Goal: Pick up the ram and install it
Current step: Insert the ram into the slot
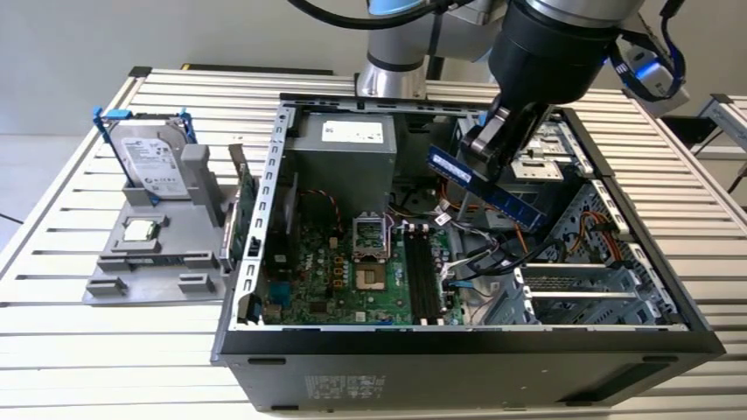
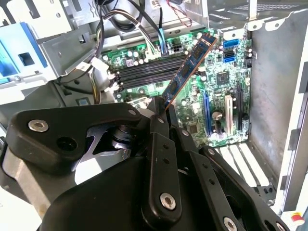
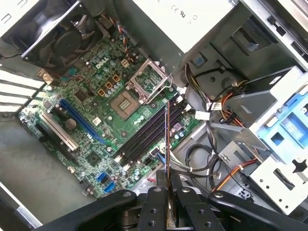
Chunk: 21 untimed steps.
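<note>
gripper (image 2: 161, 109) clamped tight near the middle of the ram (image 2: 187, 71), tilted above the memory slots (image 2: 144, 72); looks light, stiff but fragile, so I'd pinch its edges, not chips

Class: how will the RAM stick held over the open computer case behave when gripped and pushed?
The ram is probably stiff: it juts straight from the pincer without sagging. Gripped near its middle, it seems light. Its thin, chip-studded board looks fragile if pushed askew.

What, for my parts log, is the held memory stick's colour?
The memory stick is blue with dark chips, clearest in the second wrist view.
</note>
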Available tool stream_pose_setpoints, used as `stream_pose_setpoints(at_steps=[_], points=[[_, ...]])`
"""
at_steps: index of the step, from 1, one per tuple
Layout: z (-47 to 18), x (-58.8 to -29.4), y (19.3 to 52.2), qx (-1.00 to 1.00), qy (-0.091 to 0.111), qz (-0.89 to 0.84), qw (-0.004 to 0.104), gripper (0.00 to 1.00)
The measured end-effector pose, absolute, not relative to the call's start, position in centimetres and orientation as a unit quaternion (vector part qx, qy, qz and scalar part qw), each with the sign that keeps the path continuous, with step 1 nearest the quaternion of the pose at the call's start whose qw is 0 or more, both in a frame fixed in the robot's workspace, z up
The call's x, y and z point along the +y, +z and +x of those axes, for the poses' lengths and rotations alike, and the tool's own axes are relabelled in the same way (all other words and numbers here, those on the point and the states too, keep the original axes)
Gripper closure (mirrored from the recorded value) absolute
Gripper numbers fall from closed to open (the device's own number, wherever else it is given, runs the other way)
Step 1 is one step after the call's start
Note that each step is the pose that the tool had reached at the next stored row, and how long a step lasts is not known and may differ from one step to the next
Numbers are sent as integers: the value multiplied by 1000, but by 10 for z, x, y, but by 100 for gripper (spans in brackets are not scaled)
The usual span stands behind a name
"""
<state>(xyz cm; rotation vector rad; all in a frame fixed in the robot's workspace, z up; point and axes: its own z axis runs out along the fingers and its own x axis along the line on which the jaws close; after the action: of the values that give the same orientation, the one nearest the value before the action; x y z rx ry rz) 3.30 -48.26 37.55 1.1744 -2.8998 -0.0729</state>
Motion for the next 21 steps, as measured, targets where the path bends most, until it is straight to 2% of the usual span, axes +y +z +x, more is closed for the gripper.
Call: stream_pose_setpoints(at_steps=[21], points=[[33,-483,375,-943,-24,332,5,100]])
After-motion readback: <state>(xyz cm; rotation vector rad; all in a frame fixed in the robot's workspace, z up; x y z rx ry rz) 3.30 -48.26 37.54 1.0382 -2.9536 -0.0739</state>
